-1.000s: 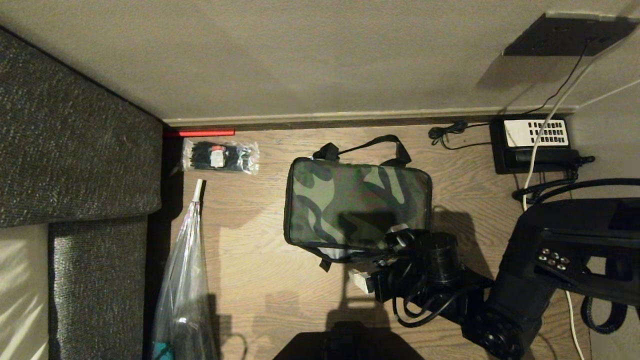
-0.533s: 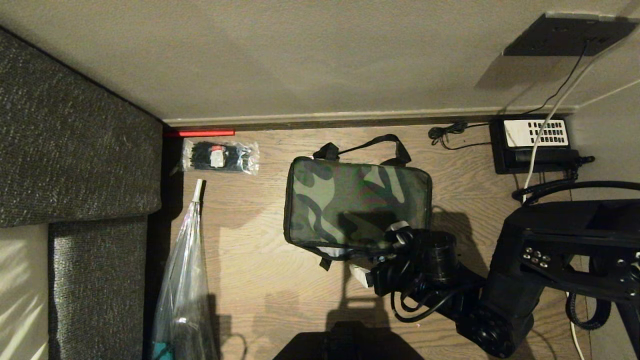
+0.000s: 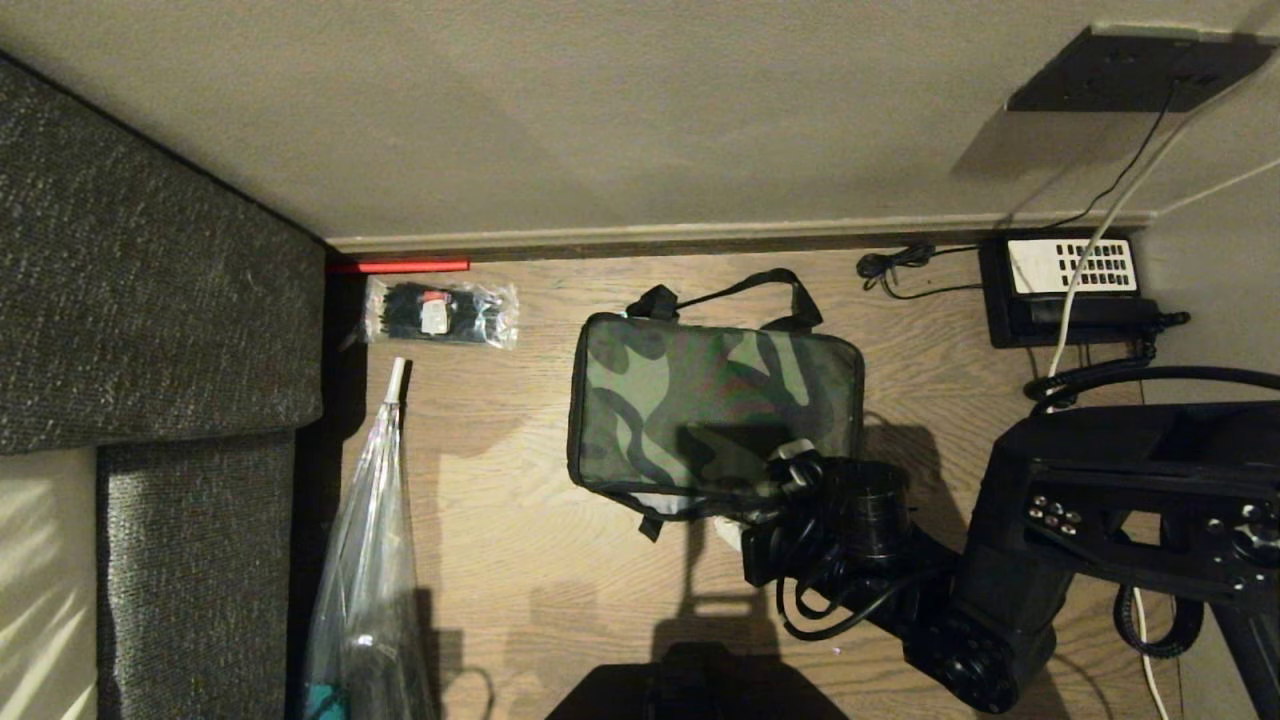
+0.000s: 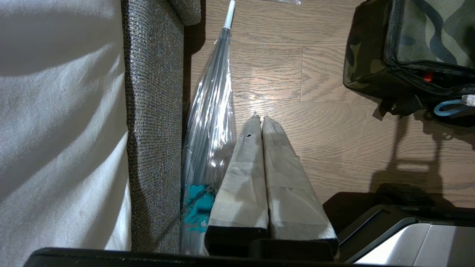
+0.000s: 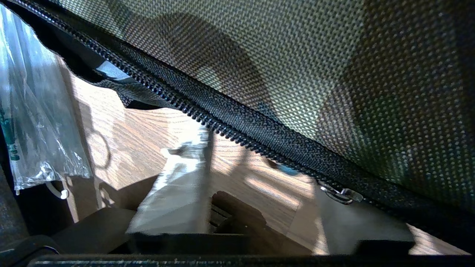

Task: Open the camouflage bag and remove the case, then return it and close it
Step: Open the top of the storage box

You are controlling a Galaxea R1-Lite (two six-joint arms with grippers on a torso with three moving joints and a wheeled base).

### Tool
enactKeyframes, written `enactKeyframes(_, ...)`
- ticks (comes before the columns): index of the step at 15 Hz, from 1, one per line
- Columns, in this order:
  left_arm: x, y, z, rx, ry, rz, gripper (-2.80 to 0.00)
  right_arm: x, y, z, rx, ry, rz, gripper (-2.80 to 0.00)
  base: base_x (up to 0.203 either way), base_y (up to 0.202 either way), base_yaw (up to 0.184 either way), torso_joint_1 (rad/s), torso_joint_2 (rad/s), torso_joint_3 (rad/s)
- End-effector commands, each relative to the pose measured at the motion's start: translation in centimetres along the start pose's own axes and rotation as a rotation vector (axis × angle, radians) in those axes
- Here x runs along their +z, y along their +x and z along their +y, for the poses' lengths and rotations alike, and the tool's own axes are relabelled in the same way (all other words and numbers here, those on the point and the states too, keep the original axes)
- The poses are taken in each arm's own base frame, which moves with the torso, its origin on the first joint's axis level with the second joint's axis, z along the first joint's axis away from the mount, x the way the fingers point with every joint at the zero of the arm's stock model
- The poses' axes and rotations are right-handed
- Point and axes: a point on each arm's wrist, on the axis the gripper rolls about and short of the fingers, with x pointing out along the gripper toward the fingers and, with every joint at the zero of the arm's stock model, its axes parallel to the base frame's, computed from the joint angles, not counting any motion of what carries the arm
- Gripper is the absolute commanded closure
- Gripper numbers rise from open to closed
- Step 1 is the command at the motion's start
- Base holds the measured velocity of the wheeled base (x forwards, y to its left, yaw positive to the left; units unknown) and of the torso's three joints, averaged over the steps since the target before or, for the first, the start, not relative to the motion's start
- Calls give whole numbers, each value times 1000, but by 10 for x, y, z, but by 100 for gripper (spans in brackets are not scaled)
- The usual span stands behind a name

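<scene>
The camouflage bag [image 3: 710,410] lies flat on the wooden floor with its lid down and its black handle toward the wall. My right gripper [image 3: 750,508] is at the bag's near edge, low beside the zipper. In the right wrist view its taped fingers [image 5: 178,185] stand apart, with bare floor between them, just under the black zipper line [image 5: 237,122]. A metal zipper pull [image 5: 339,194] hangs by the far finger, and nothing is gripped. My left gripper [image 4: 258,119] is parked, shut and empty, over the floor. From there the bag [image 4: 426,33] shows a red slit at its seam. The case is hidden.
A grey sofa [image 3: 150,300] fills the left side, with a clear plastic umbrella [image 3: 365,560] lying along it. A clear packet of black items [image 3: 440,312] lies near the wall. A black telephone [image 3: 1070,285] and cables sit at the back right.
My right arm has edged leftward and in toward the bag's near edge, and its fingers have drawn closer together. The bag and the left arm have not moved.
</scene>
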Motion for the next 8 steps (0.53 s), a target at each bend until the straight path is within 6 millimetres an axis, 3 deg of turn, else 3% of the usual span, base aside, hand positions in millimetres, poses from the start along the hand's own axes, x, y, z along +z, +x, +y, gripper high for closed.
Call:
enactKeyframes(1, -1, 0, 0, 1, -1, 1, 0, 0, 1, 0, 2, 0, -4, 0, 0, 0, 0, 0, 0, 0)
enactKeyframes(8, -1, 0, 0, 1, -1, 1, 0, -1, 0, 0, 0, -21, -10, 0, 0, 0, 0, 0, 0, 0)
